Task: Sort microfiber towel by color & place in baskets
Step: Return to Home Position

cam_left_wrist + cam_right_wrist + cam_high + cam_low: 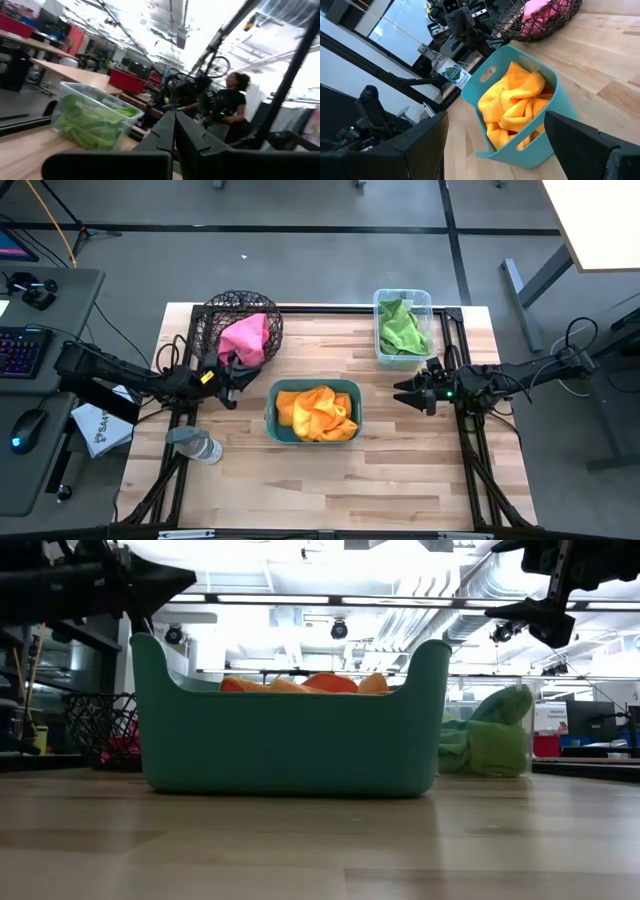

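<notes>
As the teal rectangular plastic tub (269,412) holds orange cloths (315,412), the round dark wire basket (214,316) beside it holds pink cloth (245,337), the clear plastic bin (378,306) green cloth (402,330); left gripper (232,382) closed, right gripper (400,393) spread, both empty.

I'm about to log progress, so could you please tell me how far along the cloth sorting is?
Sorting looks done: the pink cloth lies in the wire basket, orange cloths in the teal tub, green cloths in the clear bin; no loose cloth shows. Nothing is in hand: the left gripper is shut and empty beside the wire basket, the right gripper open beside the tub. Only the return home seems left.
</notes>
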Motion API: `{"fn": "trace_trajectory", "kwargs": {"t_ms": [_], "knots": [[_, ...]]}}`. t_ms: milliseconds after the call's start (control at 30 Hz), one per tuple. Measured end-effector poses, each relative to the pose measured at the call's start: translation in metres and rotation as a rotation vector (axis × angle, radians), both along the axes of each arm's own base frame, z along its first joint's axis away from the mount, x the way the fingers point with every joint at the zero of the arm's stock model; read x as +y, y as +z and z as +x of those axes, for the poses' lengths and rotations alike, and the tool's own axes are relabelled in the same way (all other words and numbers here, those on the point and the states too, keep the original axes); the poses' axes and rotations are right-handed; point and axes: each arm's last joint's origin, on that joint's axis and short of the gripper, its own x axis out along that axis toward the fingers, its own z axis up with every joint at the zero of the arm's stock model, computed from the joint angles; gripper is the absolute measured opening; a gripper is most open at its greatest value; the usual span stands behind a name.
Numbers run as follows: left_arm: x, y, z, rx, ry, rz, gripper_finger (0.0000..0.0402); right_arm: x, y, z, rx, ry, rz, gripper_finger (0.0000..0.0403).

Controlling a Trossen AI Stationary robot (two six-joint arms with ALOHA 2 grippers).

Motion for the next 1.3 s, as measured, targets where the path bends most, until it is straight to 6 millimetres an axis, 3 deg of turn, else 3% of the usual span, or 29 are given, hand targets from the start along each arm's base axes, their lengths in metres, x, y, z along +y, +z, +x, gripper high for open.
{"fn": "trace_trajectory", "kwargs": {"t_ms": [200,400,567,900,1100,1200,1300], "knots": [[-0.002,0.000,0.000,0.005,-0.029,0.010,0.0000,0.000,0.000,0.000,0.003,-0.002,0.008,0.0326],[0.004,-0.001,0.000,0.033,0.104,0.056,0.0000,0.000,-0.002,0.000,0.016,0.002,-0.013,0.0326],[0.001,0.006,-0.005,-0.017,0.002,0.094,0.0000,0.000,-0.002,0.000,0.021,0.022,-0.010,0.0326],[0.003,-0.014,-0.024,0.242,-0.042,0.052,0.0000,0.003,-0.004,-0.001,0.054,0.087,0.081,0.0326],[0.006,-0.024,-0.039,0.348,0.009,0.125,0.0000,0.003,-0.008,-0.002,0.090,0.092,0.074,0.0326],[0.007,-0.018,-0.044,0.339,0.012,0.163,0.0000,0.003,-0.012,-0.004,0.131,0.113,0.072,0.0326],[0.009,-0.015,-0.051,0.441,0.053,0.157,0.0000,0.004,-0.015,-0.005,0.168,0.139,0.069,0.0326]]}}
